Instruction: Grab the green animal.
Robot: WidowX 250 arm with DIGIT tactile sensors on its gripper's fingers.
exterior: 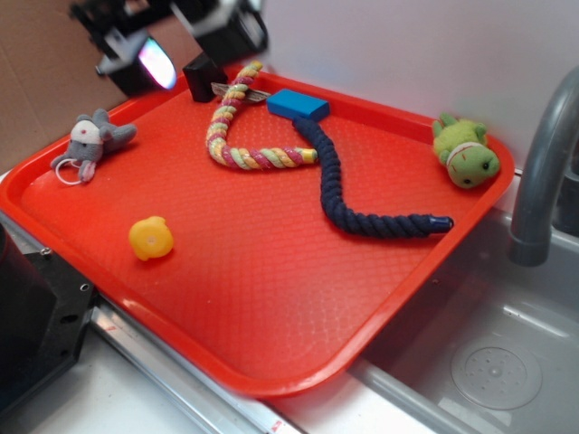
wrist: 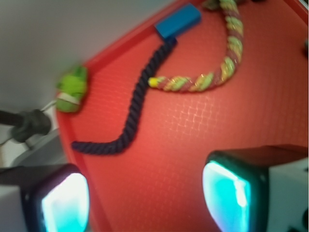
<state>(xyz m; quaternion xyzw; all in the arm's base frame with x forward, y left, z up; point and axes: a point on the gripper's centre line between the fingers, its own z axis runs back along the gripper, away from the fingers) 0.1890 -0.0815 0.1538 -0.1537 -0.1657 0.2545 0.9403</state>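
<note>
Seven loose items share the red tray (exterior: 271, 298), which sits on the worktop beside a sink and keeps everything inside one shallow rim: the navy rope (exterior: 362, 194), the multicoloured rope (exterior: 237, 127), a blue block (exterior: 298, 105), a small black block, a grey plush mouse (exterior: 90, 143), the green animal (exterior: 465, 152) and a yellow rubber duck (exterior: 150, 239). The green animal lies in the tray's far right corner against the rim, well apart from everything but the navy rope's end, so it looks easy to reach from above. The gripper (exterior: 176, 41) hovers over the opposite far corner, its jaws spread wide in the wrist view and holding nothing, so the approach seems not yet begun.
</note>
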